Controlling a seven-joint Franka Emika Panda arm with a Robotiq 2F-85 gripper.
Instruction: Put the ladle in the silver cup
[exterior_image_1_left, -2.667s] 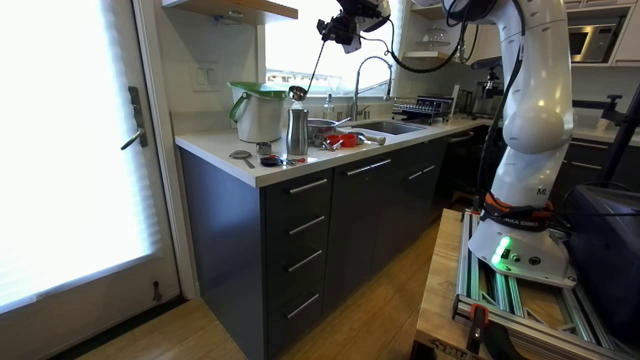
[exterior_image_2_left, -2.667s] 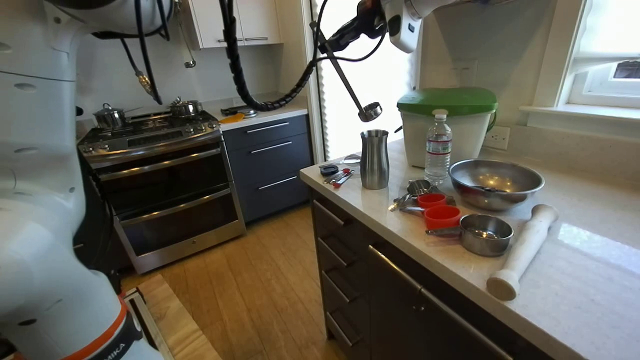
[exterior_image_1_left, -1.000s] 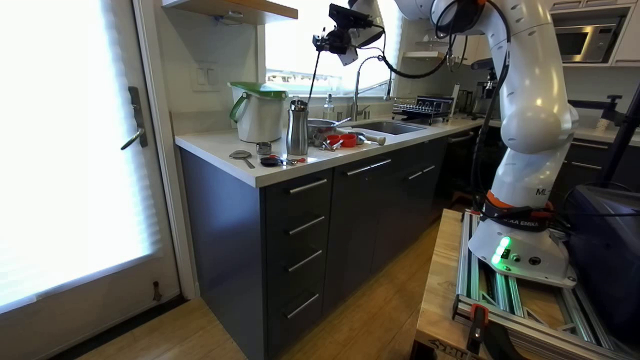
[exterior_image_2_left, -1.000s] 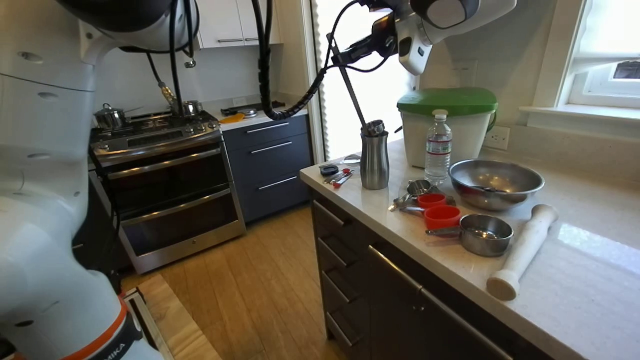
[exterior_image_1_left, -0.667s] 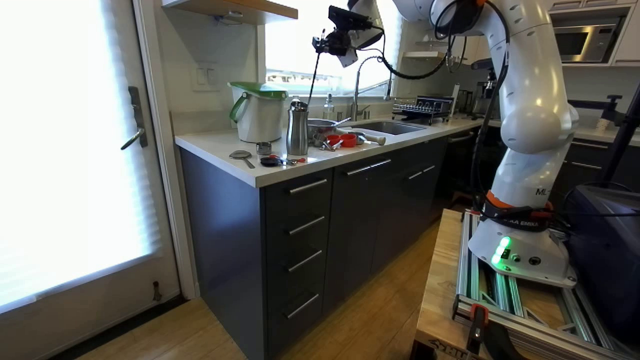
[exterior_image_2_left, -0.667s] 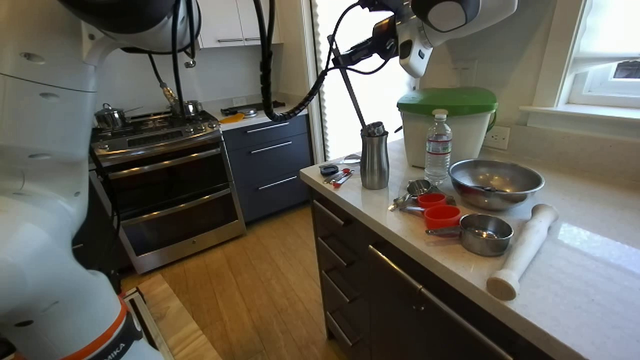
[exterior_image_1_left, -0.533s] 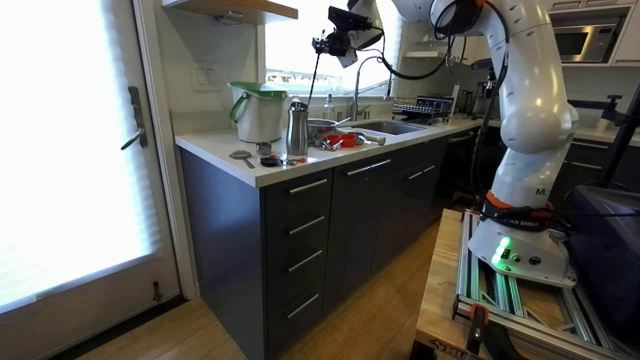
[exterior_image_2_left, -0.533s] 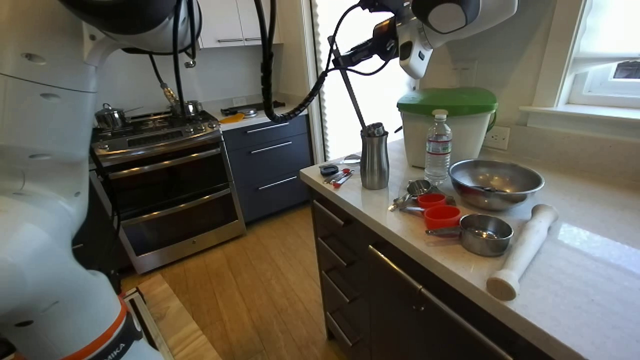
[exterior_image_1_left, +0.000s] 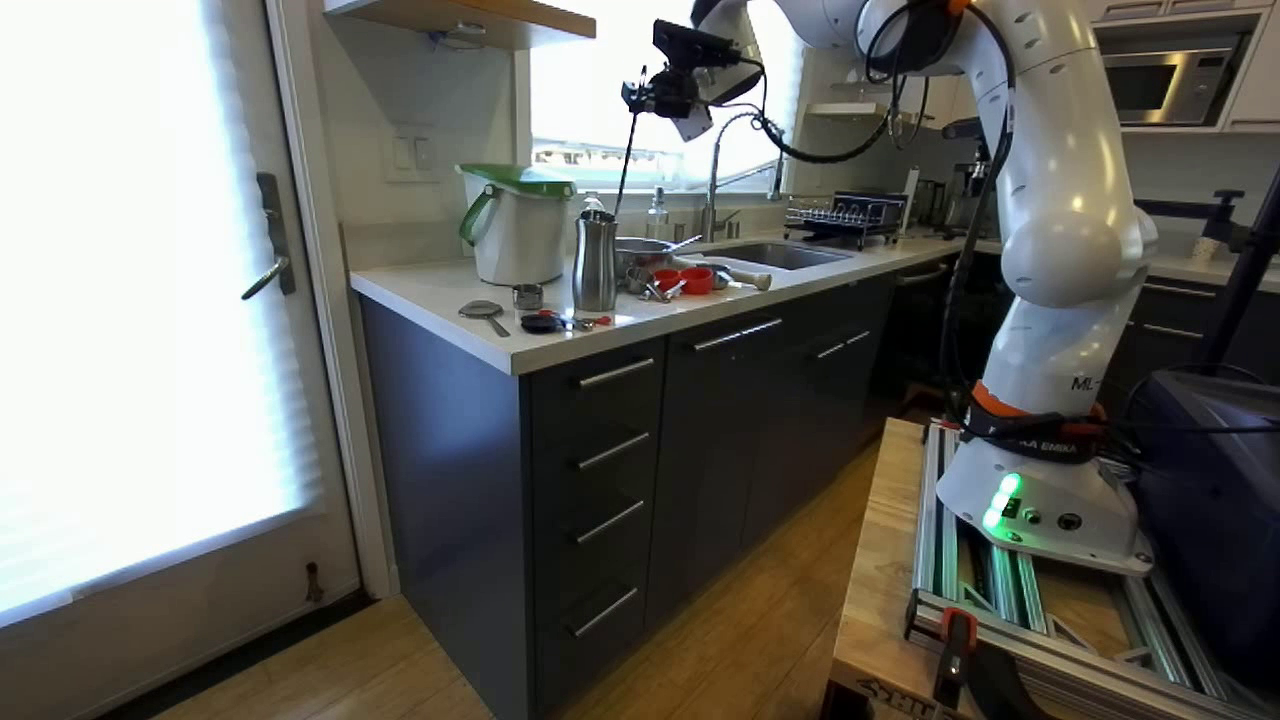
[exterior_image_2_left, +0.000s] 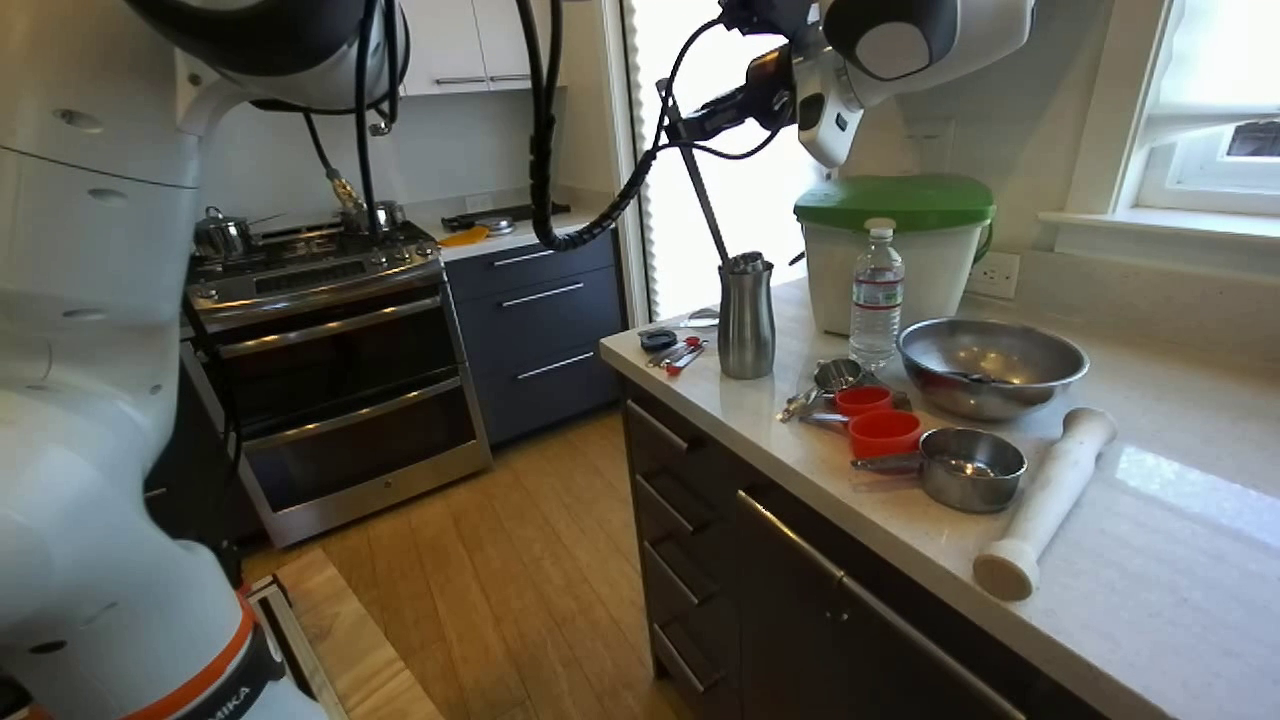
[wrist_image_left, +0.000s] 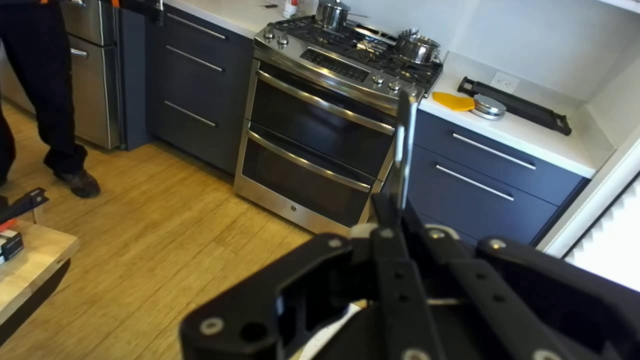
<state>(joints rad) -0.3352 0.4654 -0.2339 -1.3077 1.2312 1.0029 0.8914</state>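
Clasping the ladle (exterior_image_2_left: 706, 205) in my gripper (exterior_image_2_left: 679, 131), I hold its bowl lower now, partly inside the silver cup (exterior_image_2_left: 747, 325).

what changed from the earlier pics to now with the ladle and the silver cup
The gripper has come down, lowering the ladle: its bowl end went from above the silver cup into the cup's mouth, with part of it showing over the rim. Nothing was taken or let go; the gripper still pinches the ladle. The bottle, red measuring cups and metal bowl stayed put.

Hand (exterior_image_1_left: 636, 98) gripping slanted ladle (exterior_image_1_left: 626, 160), silver cup (exterior_image_1_left: 595, 265) below.
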